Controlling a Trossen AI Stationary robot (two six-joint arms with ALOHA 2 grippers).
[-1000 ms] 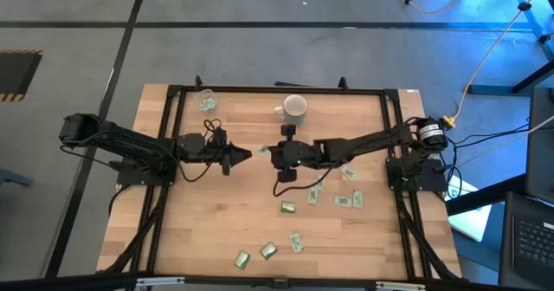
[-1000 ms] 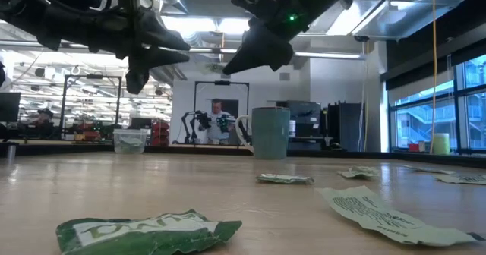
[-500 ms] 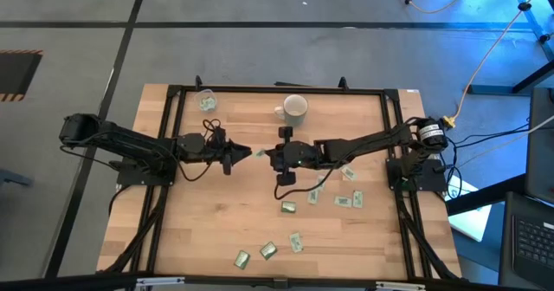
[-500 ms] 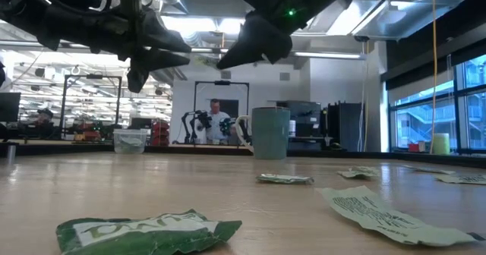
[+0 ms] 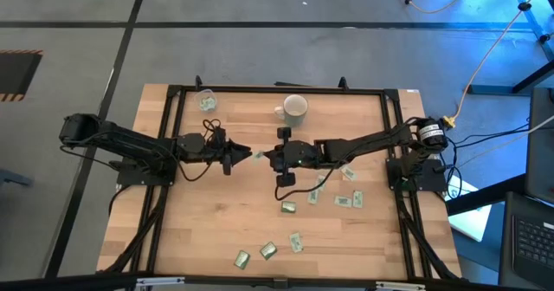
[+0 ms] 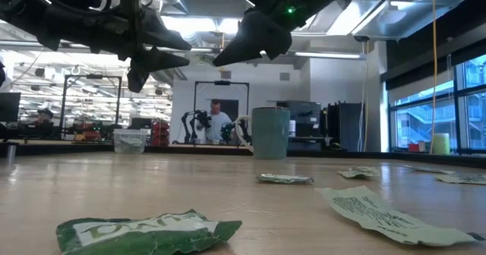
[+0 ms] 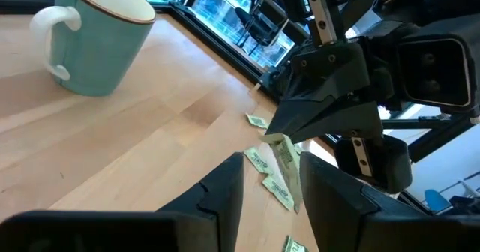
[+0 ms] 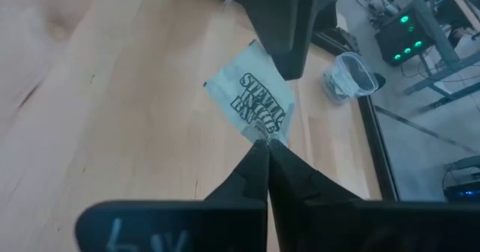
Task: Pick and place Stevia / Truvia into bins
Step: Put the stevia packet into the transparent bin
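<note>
The right gripper [image 8: 264,148] pinches one corner of a Stevia sachet [image 8: 251,102], holding it in mid-air above the table's [image 5: 234,222] middle. Facing it, close by, the left gripper [image 7: 271,181] hangs with fingers parted — empty. Behind stands the mug [image 5: 295,108]; the clear cup [image 5: 206,100] sits at the far-left corner.

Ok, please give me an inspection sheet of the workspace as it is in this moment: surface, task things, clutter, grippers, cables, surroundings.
Surface: wooden table, black frame.
Job's things: mug and clear cup at the far edge, cup holding sachets; loose sachets on the right and near parts.
Clutter: nothing seen.
Grippers: right gripper shut on a sachet, above mid-table; left gripper open, facing it closely.
Cables: yellow cable on the floor, right.
Surroundings: person far behind the table; windows at right.
</note>
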